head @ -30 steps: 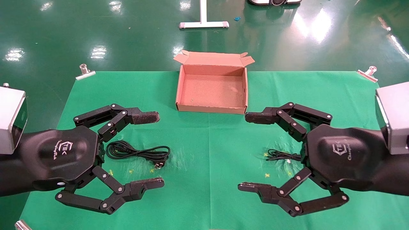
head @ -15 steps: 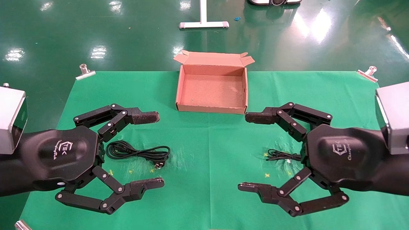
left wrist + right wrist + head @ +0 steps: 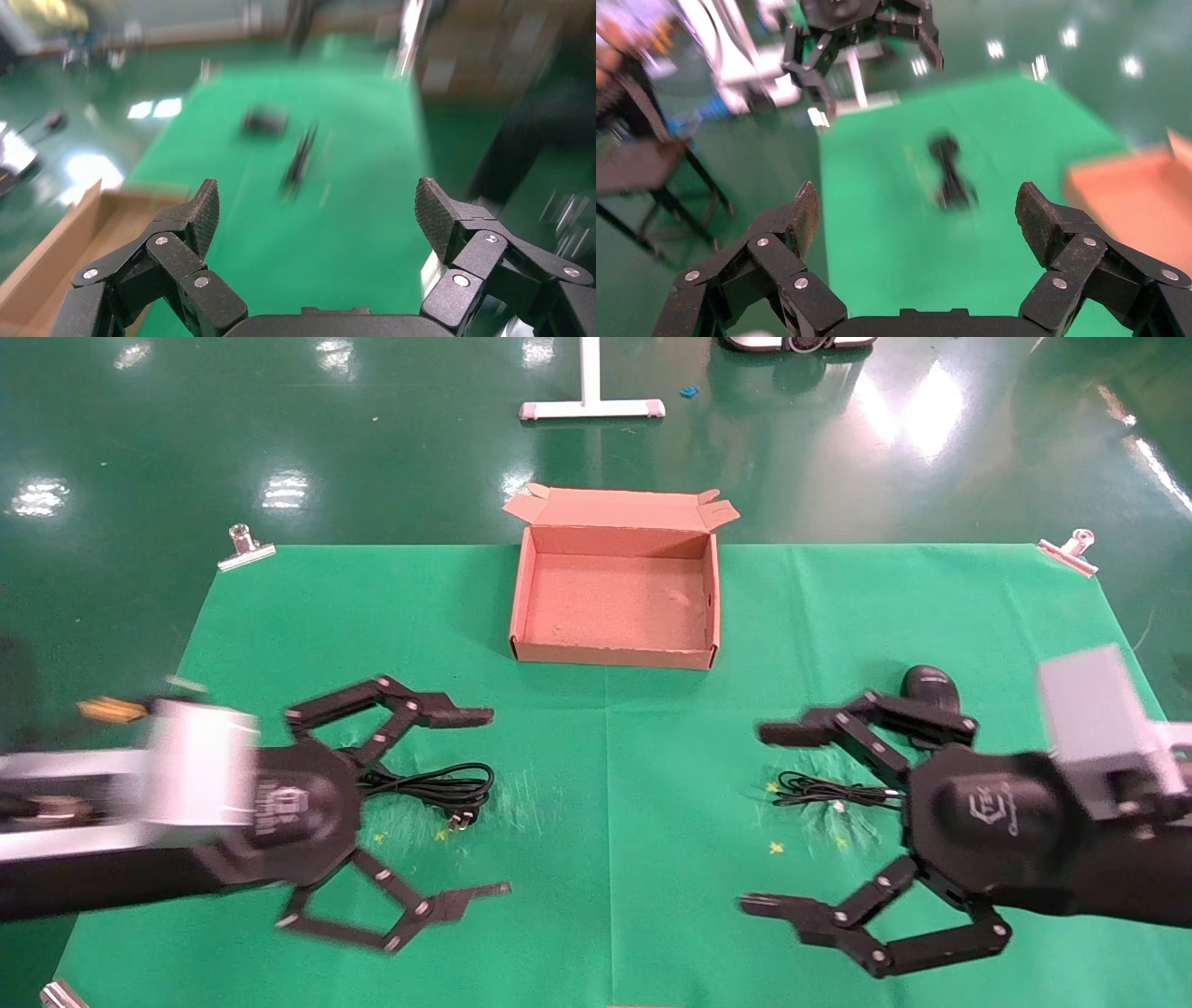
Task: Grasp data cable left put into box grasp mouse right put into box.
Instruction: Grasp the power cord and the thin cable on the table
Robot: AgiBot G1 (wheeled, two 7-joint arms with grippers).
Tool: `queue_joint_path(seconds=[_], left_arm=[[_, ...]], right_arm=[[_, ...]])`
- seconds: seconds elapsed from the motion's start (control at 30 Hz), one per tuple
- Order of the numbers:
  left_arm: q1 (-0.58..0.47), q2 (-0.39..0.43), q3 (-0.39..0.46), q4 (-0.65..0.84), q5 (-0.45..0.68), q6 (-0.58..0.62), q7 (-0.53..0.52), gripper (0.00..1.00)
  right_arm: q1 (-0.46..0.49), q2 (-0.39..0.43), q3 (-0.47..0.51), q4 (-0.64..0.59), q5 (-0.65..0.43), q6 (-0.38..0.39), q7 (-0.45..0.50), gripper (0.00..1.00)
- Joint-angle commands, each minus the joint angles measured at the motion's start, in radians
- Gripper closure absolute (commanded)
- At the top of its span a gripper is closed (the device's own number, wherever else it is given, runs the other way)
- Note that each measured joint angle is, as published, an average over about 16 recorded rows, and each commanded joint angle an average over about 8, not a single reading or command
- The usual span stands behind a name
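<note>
Head view: left gripper [image 3: 489, 803] spread wide above data cable [image 3: 428, 785]; right gripper [image 3: 773, 817] equally wide near mouse [image 3: 927, 686]. Risk: fingers snag only one cable loop, bundle unravels before box [image 3: 615, 655].

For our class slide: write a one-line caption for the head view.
Open left gripper over the data cable, open right gripper near the mouse, empty box behind.

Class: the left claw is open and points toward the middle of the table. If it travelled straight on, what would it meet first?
Probably the data cable, lying between the fingers of the left claw. Height above the green cloth is unclear, so it might pass over it.
</note>
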Motion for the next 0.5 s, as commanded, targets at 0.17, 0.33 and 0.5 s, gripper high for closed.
queue_joint_path(seconds=[0.17,0.33,0.5], left_arm=[[-0.059,0.049,0.083,-0.01,0.325,-0.107,0.076,0.0],[-0.112,0.11,0.151,-0.01,0.55,-0.159,0.065,0.0],[-0.142,0.159,0.2,-0.009,0.716,-0.173,-0.017,0.0]], right_arm=[[-0.018,0.036,-0.005,-0.012,-0.043,0.019,-0.001,0.0],[-0.046,0.044,0.006,-0.014,-0.034,0.034,-0.019,0.0],[-0.066,0.05,0.013,-0.006,-0.026,0.048,-0.027,0.0]])
